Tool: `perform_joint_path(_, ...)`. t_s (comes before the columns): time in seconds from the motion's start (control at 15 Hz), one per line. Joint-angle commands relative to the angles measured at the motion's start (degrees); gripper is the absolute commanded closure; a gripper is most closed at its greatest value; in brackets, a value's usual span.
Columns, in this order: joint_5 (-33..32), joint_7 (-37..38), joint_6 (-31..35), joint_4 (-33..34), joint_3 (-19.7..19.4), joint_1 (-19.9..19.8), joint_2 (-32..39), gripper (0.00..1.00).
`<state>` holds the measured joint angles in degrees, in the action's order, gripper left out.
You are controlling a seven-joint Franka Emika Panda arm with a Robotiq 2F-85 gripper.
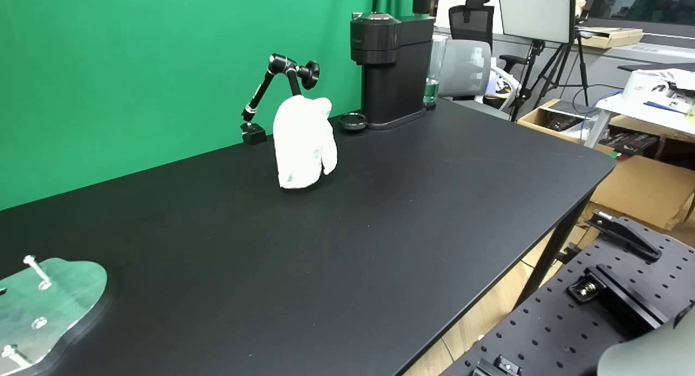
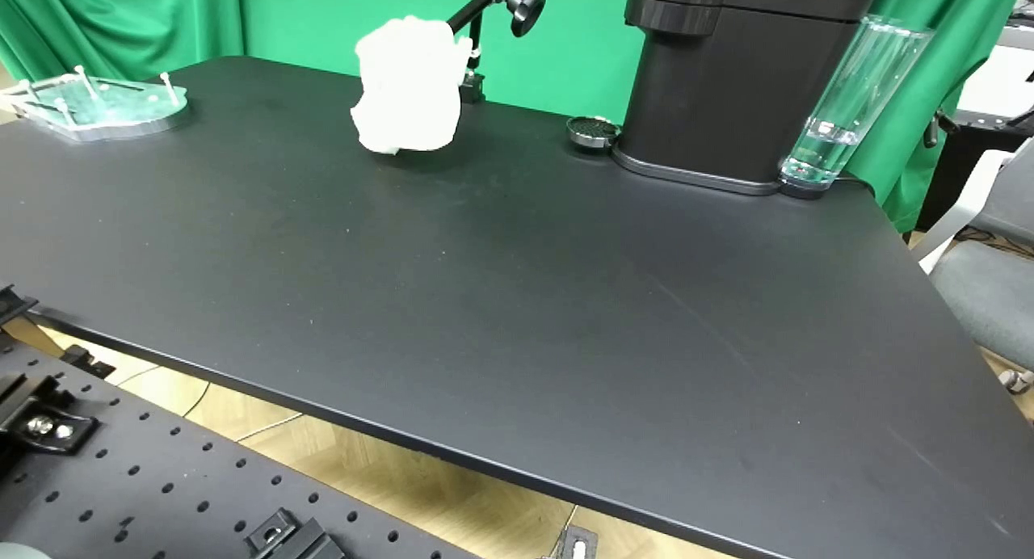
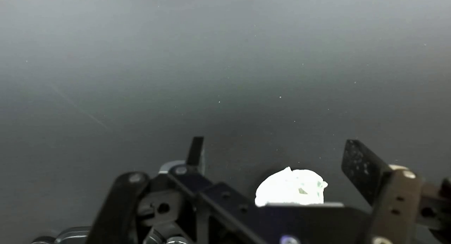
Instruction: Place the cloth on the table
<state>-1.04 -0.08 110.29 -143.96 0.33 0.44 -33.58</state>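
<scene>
The white cloth (image 1: 303, 142) hangs bunched on the end of a black jointed arm stand (image 1: 282, 71), near the green backdrop. It also shows in an exterior view (image 2: 410, 86), with its lower end apparently just above the table (image 2: 517, 300). In the wrist view the cloth (image 3: 290, 188) lies beyond my fingers, its lower part hidden by the gripper body. My gripper (image 3: 273, 148) is open, with nothing between its fingertips. The gripper's fingertips show at the top edge of one exterior view.
A black coffee machine (image 1: 388, 69) with a clear water tank (image 2: 852, 107) stands right of the cloth. A small round dish (image 2: 594, 131) sits beside it. A greenish clear plate with pegs (image 1: 59, 294) is at the table's left end. A perforated mounting plate (image 1: 543, 321) adjoins the table's front edge.
</scene>
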Motion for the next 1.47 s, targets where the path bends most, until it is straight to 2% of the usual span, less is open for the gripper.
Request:
perform_joint_path(0.0,-1.4,0.3,7.0,0.7,0.7,-0.2,3.9,0.00)
perform_joint_path(0.53,-1.6,2.2,25.9,3.9,4.3,1.3,19.0,0.00)
perform_joint_path(1.0,-2.4,2.3,34.1,7.3,5.5,2.2,29.8,0.00)
perform_joint_path(1.4,-3.0,2.5,37.8,9.6,6.2,4.3,36.1,0.00)
